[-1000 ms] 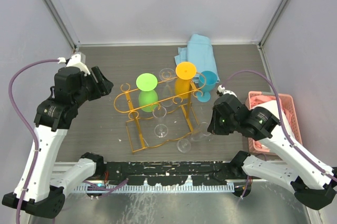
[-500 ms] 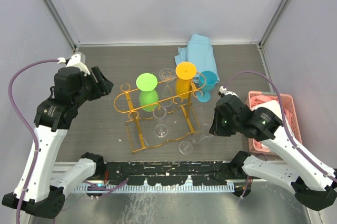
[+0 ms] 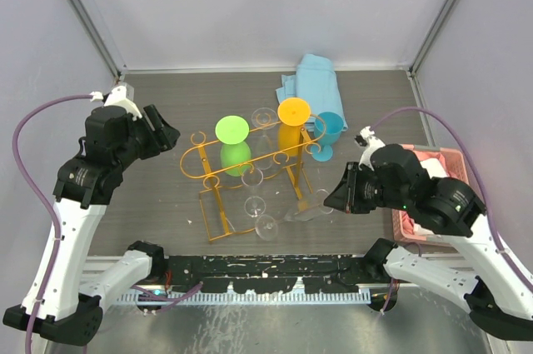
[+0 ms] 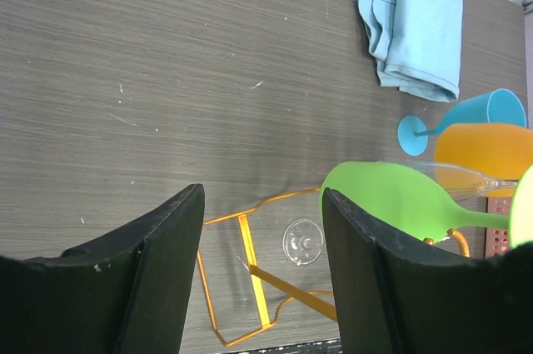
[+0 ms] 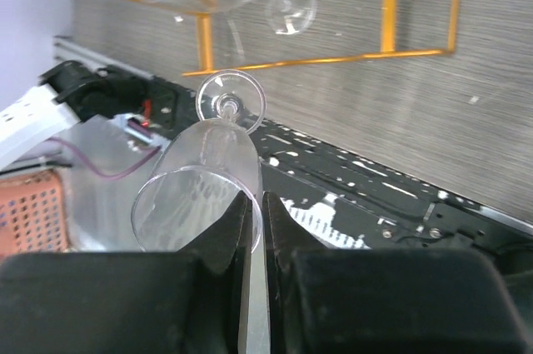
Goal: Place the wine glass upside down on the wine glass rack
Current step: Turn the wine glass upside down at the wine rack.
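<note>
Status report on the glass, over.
Left gripper open, left of wine glass rack. Right gripper shut on wine glass, held sideways near rack. Hung already: green glass, orange glass.

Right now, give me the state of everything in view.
wine glass, held sideways, not on rack
right gripper, shut on wine glass
left gripper, open, empty
wine glass rack, upright
green glass, hung upside down
orange glass, hung upside down
blue glass, upright
cloth, folded

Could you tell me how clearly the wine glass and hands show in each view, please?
Top external: evenly lit, but the wine glass nearly vanishes against the dark table. Right wrist: it is sharp, with bright rim highlights, pinched by the right hand. Left wrist: the left hand reads as flat black.
</note>
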`<state>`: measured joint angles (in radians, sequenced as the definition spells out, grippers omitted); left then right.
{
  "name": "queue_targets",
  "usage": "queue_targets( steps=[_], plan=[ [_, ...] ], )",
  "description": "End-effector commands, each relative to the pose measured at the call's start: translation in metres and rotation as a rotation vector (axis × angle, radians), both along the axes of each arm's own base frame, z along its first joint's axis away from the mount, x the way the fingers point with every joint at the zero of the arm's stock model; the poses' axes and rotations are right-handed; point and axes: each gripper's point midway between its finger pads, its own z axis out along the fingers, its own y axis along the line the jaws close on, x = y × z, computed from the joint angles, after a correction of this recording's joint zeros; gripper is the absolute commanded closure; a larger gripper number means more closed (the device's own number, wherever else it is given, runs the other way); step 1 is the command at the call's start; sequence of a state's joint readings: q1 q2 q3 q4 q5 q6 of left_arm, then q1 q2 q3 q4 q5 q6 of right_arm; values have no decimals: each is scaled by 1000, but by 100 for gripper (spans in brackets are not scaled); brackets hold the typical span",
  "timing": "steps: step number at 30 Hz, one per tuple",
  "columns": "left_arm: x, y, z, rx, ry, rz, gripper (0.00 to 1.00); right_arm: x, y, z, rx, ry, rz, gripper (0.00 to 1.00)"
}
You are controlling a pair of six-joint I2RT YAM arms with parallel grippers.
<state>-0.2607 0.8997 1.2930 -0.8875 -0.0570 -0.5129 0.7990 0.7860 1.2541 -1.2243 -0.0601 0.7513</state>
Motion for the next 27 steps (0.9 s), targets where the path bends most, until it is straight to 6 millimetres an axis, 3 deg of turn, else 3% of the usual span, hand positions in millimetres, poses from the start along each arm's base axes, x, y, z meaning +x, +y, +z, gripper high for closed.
queue_targets(
  steps=[1, 9, 13, 17, 21, 27],
  plan=[
    [2, -5, 24, -46, -66, -8, 40, -12, 27, 65, 248, -124, 138, 99],
    [4, 4, 51, -36, -121, 39, 39, -39, 36, 131, 476, -243, 281, 99],
    [7, 5, 65, -50, -152, 50, 39, -51, 35, 178, 611, -367, 339, 99],
    [12, 0, 79, -75, -173, 42, 39, -39, 34, 211, 651, -501, 310, 99],
    [20, -6, 100, -106, -211, 28, 39, -24, 55, 245, 728, -617, 357, 100],
    [32, -4, 127, -90, -261, 41, 38, -9, 67, 303, 783, -821, 380, 99]
  ],
)
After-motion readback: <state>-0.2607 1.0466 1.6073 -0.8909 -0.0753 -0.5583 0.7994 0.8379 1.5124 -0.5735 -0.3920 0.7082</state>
